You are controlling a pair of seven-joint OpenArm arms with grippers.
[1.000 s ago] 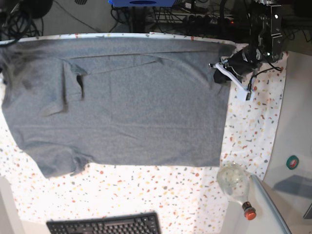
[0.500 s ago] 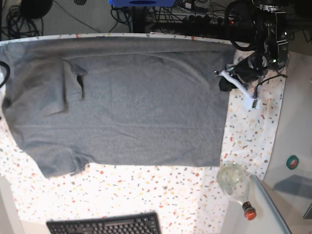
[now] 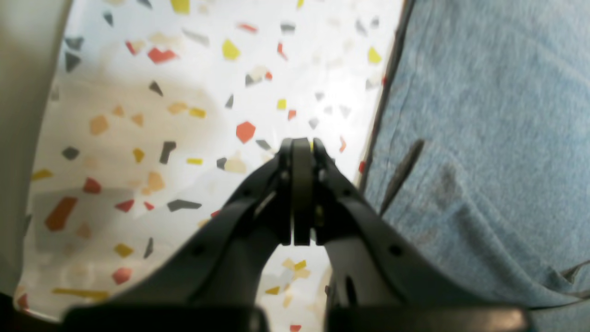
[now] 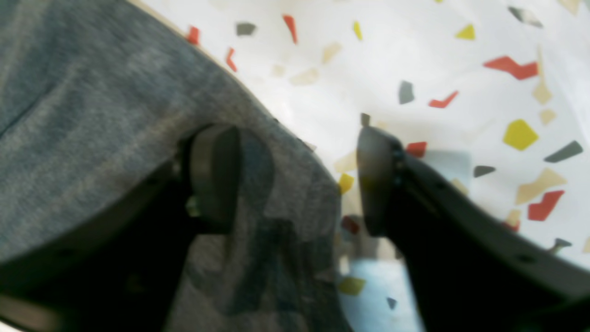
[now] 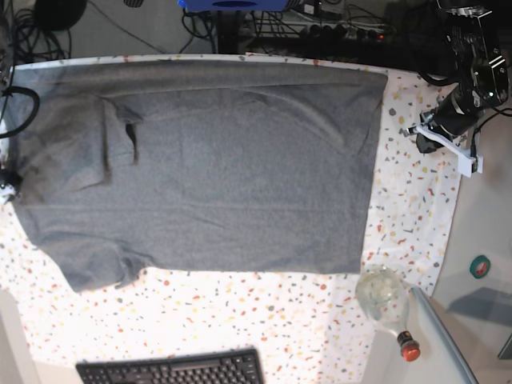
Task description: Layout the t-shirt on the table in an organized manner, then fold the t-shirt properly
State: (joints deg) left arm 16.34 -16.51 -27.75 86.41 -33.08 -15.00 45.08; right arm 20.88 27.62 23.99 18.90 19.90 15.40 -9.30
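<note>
The grey t-shirt (image 5: 240,176) lies spread flat on the speckled table (image 5: 280,320), neck end to the left, with one sleeve folded inward near the top left. My left gripper (image 5: 424,141) is shut and empty, off the shirt's right hem. In the left wrist view it (image 3: 302,152) hovers over bare table (image 3: 138,115), with the shirt (image 3: 498,115) to its right. My right gripper (image 5: 6,186) is at the shirt's left edge. In the right wrist view it (image 4: 295,180) is open and straddles the shirt's edge (image 4: 92,115), one finger over cloth, one over table (image 4: 438,55).
A black keyboard (image 5: 172,370) lies at the front edge. A clear glass bottle with a red cap (image 5: 388,304) lies at the front right corner. A green tape roll (image 5: 480,266) sits off the table at right. Cables (image 5: 320,24) run along the back.
My left gripper has moved right, away from the shirt's top right corner. My right arm has come down to the shirt's left edge. The shirt lies as before.
</note>
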